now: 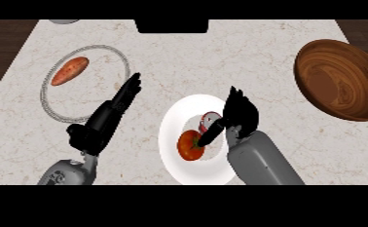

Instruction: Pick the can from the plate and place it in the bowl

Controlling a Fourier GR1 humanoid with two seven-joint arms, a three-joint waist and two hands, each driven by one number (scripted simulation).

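We record a pale, marbled surface (pixel 215 50) seen from steeply above, with dark wood showing past its far corners.

At the far left lies a plate with a clear, ringed rim (pixel 47 82); 1 orange-red, elongated item (pixel 69 70), which we take for a vegetable, rests on it. A small grey object (pixel 64 21) is cut off at the top edge above this plate, and we cannot identify it.

Just right of that plate we note the left hand (pixel 108 116), fingers straight and held together, pointing up and to the right, holding nothing. Its grey forearm enters from the lower edge.

At top centre a black rectangular object (pixel 172 26) sits against the far edge of the surface.

In the lower middle stands a white plate (pixel 179 172). On it we see a red-orange tomato (pixel 191 145) and, touching it on the upper right, the can (pixel 211 120), lying tilted with a pale end and red side partly visible. The can is on the white plate.

The right hand (pixel 241 114) is over that plate, thumb and fingers open beside the can, thumb crossing toward the tomato.

At the far right sits a brown wooden bowl (pixel 334 77), well apart from the white plate.
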